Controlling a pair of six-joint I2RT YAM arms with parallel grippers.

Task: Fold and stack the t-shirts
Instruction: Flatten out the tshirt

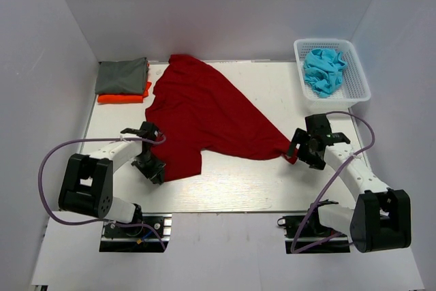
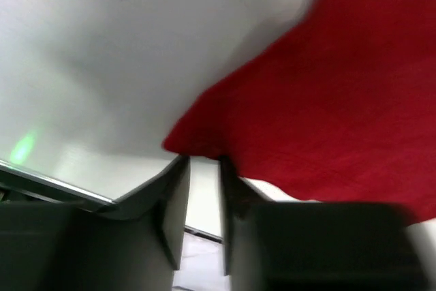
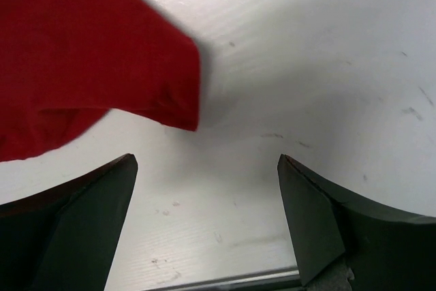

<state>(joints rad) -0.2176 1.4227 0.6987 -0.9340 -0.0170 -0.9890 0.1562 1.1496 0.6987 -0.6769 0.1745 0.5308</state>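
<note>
Well, at the far-left corner a folded grey-green shirt (image 1: 121, 75) sits on an orange one (image 1: 122, 98), so the stack is begun. The left claw (image 2: 203, 161) has its jaws almost together at the near-left hem of the dark red shirt (image 1: 204, 110). Only a slit shows between them, and I cannot tell whether cloth is pinched. That shirt lies spread but skewed across the middle of the tabletop (image 1: 259, 182), running to a point on the right. There the right claw (image 3: 206, 160) stands released, jaws wide, with the red corner just beside it and not between them. To my mind the step is flattening the shirt for folding. The right claw should take that corner squarely, then both should draw the hem taut and lay it down without wrinkles. Turquoise shirts (image 1: 323, 71) wait in the white basket (image 1: 357, 83) at far right.
</note>
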